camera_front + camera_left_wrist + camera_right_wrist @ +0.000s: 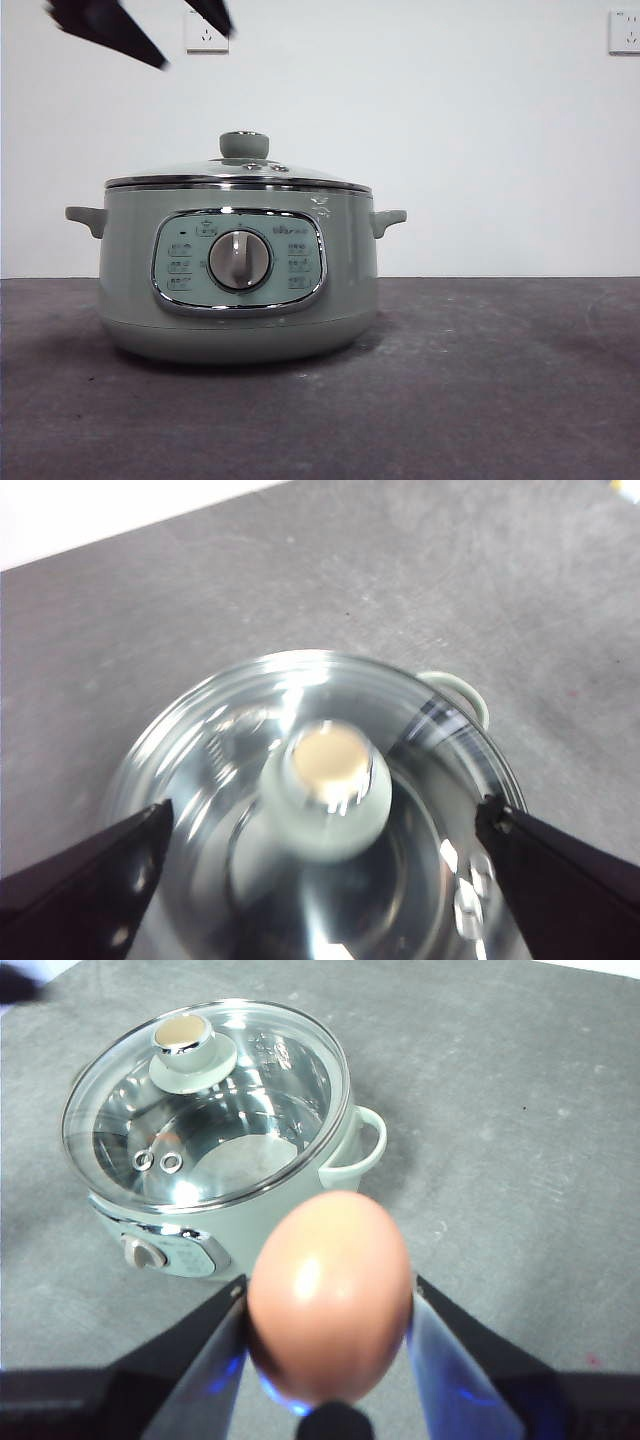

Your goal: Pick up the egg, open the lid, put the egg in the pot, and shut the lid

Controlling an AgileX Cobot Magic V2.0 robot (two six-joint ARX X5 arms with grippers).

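Risk: right gripper (330,1305) fingers clamp the small reddish-brown oval egg (330,1295) aloft; over-squeeze cracks it. Left gripper (320,830), fingers wide, hovers over the round glass lid (230,730), knob at its centre, on the sage-green electric pot (238,275); off-centre closing slips.

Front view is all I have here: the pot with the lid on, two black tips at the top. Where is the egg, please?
Observer: The egg is held between the right gripper's fingers, off to one side of the pot.
Operator: And the left one?
Observer: The left gripper is above the lid, fingers open on either side of its knob, not touching it.
Operator: Is the pot empty?
Observer: Through the glass, its steel inside shows no food.
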